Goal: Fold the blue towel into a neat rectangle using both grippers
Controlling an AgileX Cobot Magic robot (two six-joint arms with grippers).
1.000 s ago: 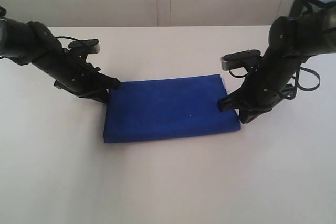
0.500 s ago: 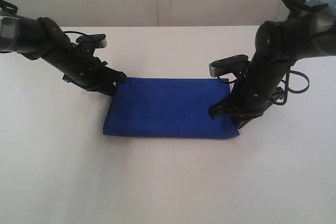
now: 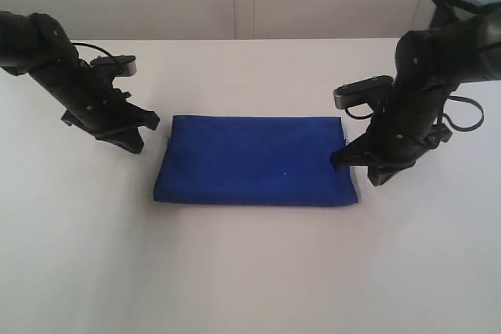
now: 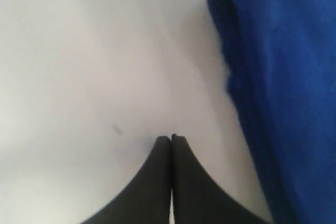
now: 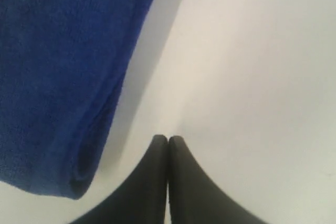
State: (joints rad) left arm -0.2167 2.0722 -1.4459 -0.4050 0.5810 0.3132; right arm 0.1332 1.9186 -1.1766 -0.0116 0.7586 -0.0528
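– While the blue towel (image 3: 254, 160) is lying flat in the middle of the white counter (image 3: 250, 271), already looking like a tidy rectangle with its layers stacked, both arms are hanging off its short ends. What are you reading on the left?
– Left pincer (image 4: 170, 139) is pressed together, pinching nothing. It's hovering over bare counter just beside the towel's rounded folded edge, not touching it.
– And the right pincer (image 5: 168, 139) is doing the same: tips squeezed against each other, empty, sitting close beside the towel's other end, near a corner where the layers are showing.
– So I'm calling this the closing stage, with the folding apparently done and the cloth free of both arms.
– Agreed. If another fold is wanted, though, both pincers are going to need to spread first, then dip to the end corners, pinch together and lift evenly so the stack isn't skewing.
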